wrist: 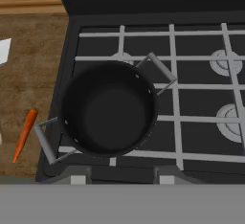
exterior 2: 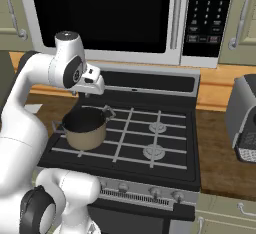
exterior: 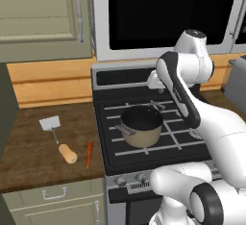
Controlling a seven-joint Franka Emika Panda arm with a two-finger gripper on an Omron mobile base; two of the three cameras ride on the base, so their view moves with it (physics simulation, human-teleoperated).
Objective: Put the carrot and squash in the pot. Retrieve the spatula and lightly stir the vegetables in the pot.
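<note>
Right now the pincer [wrist: 118, 175] hangs above the stove, looking straight down, with its two light grey fingertips [wrist: 76, 173] just showing at the bottom edge of the hand view. They stand apart with a clear gap between them and nothing sits in that gap, so the pincer is partly open and holds nothing.

Directly below it, a little ahead of the tips, sits the pot [wrist: 109, 108] on the grate over the front-left burner. Its dark inside shows no vegetables, and its two grey handles stick out at opposite sides, one toward the near left, one toward the far right.

Off to the pincer's left, past the stove edge, lies the wooden counter [exterior: 29, 142]. The carrot [wrist: 24, 134] rests there, nearest the stove, lying roughly lengthwise front to back and well apart from the pot. Further left again is the squash [exterior: 67, 153], just beside the carrot but not touching it. Behind the squash lies the spatula [exterior: 51, 124], its pale blade at the far end and its thin handle pointing back toward the squash; whether the handle touches it cannot be told.

In the left base view the arm arches over the right half of the stove, and the hand itself is mostly hidden behind the arm's own links
</note>
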